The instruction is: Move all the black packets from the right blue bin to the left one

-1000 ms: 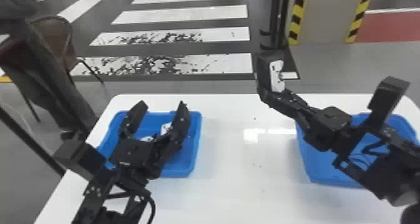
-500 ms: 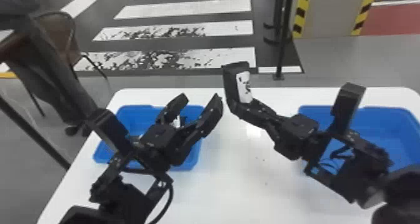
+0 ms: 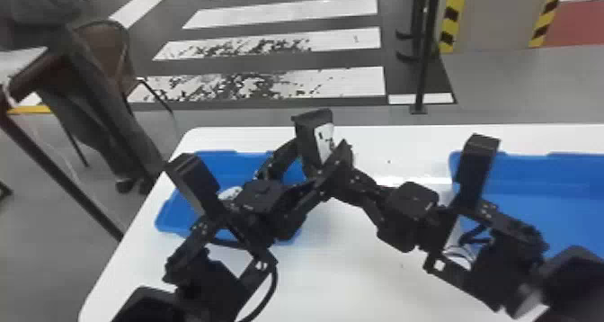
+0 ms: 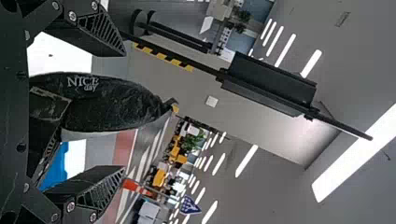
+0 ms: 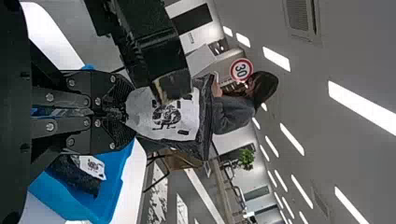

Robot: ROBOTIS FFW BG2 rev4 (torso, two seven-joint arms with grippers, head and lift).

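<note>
Relative to the earlier frames, the raised black packet (image 3: 308, 130), gripped by the right end effector (image 3: 355, 186), has moved leftward, and the left end effector (image 3: 318, 150) has drawn in to meet it. The head view sets the clock face, centred on the white counter (image 3: 350, 262). Left bin (image 3: 211, 157), ten o'clock; right bin (image 3: 517, 172), two o'clock; raised packet, near twelve, above the counter. Right end effector: fingers pinching the packet. Left end effector: fingers spread, one on each side of the packet; contact cannot be told. Obstructions: the left arm covers much of the left bin, and the right arm masks the right bin's near-left part. Surroundings: a chair (image 3: 101, 46) towards ten o'clock and a dark post (image 3: 422, 51) towards one, both beyond the counter. Count: two blue bins; two packets discernible, one raised and one lying packet (image 5: 74, 175) in the left bin.
</note>
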